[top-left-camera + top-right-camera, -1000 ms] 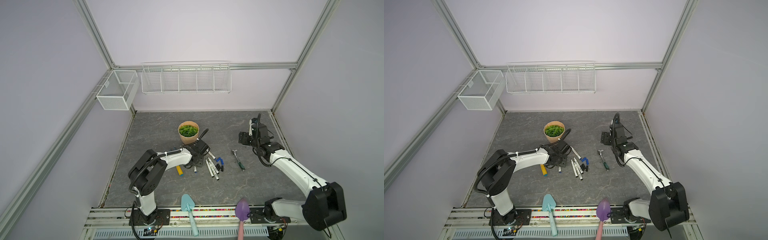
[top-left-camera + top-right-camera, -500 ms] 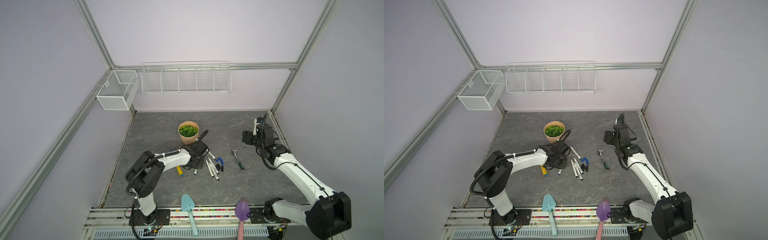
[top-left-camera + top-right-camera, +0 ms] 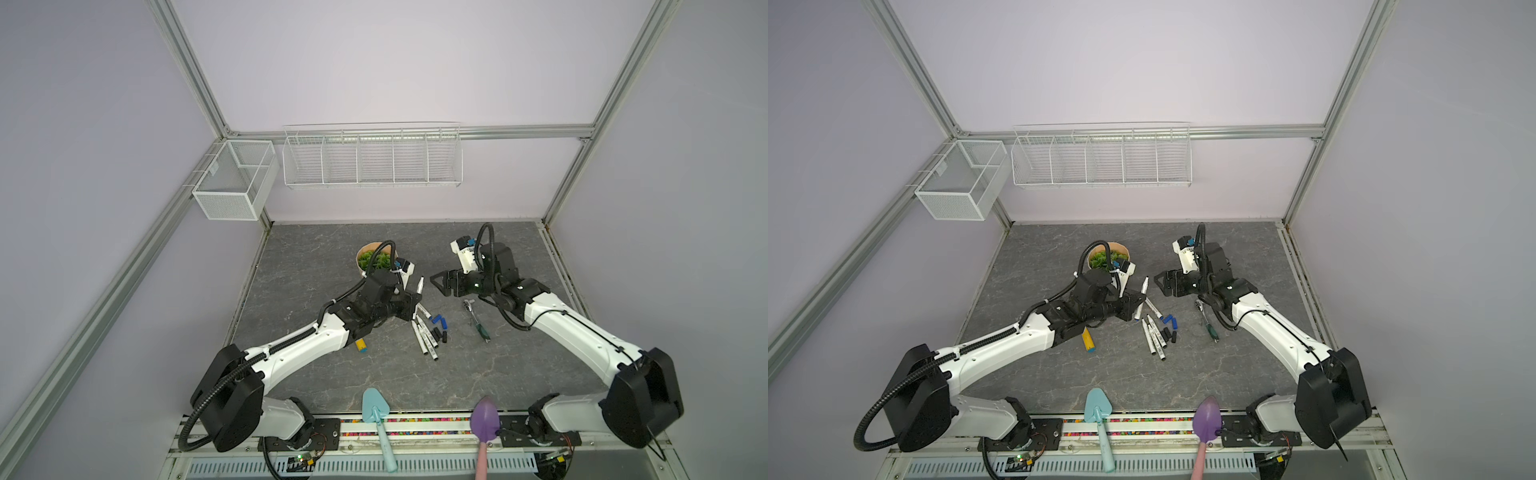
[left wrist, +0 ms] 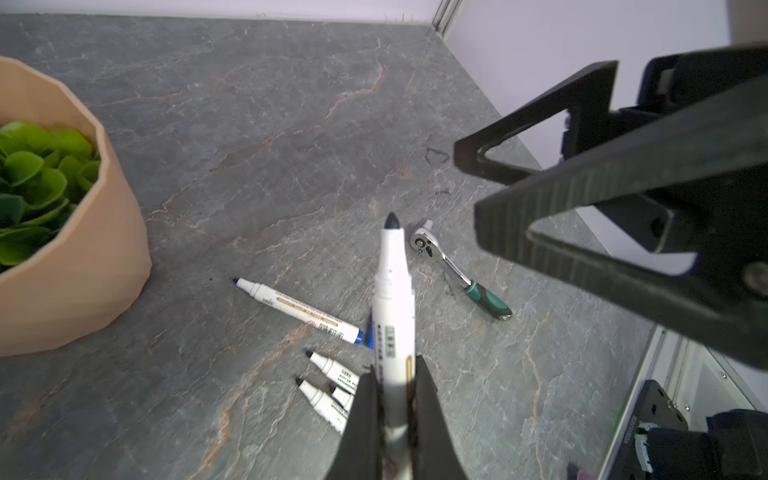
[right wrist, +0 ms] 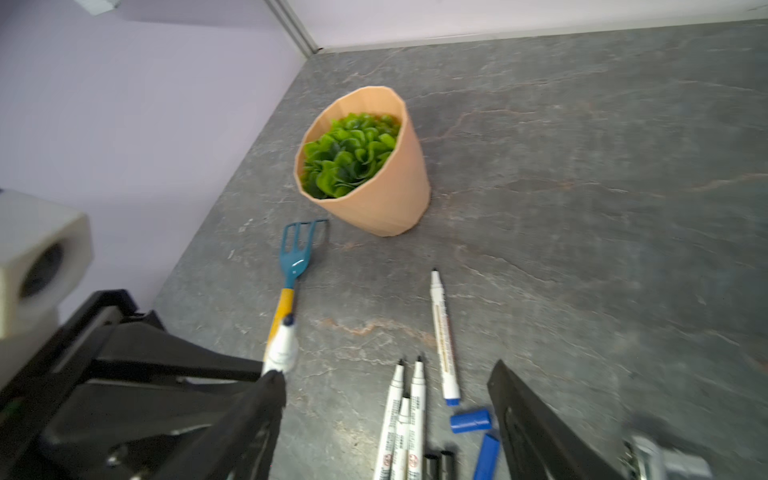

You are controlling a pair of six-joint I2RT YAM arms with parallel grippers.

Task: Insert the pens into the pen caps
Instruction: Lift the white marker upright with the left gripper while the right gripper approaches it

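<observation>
My left gripper [image 3: 415, 297] [image 4: 395, 370] is shut on a white pen [image 3: 420, 286] [image 4: 392, 299], held off the table with its dark tip pointing away from the jaws. My right gripper [image 3: 436, 283] [image 5: 386, 374] is open, close to that pen's tip, with nothing between its fingers [image 4: 582, 216]. Three more pens [image 3: 424, 338] [image 5: 409, 415] lie side by side on the table, and a pen with a blue end [image 3: 424, 310] [image 5: 444, 336] lies beside them. Two blue pen caps [image 3: 439, 320] [image 5: 469, 420] and black pen caps [image 3: 437, 333] [image 5: 440, 461] lie next to the pens.
A tan pot with a green plant [image 3: 376, 259] [image 5: 374, 166] stands behind the left gripper. A green-handled ratchet [image 3: 476, 322] [image 4: 461, 270] lies right of the caps. A blue fork tool with a yellow handle [image 5: 297, 253] lies under the left arm. Teal [image 3: 376, 409] and purple [image 3: 484, 419] trowels rest on the front rail.
My left gripper closed on a pen and lifted it off the table. The right arm swung left towards the held pen, its gripper staying open.
</observation>
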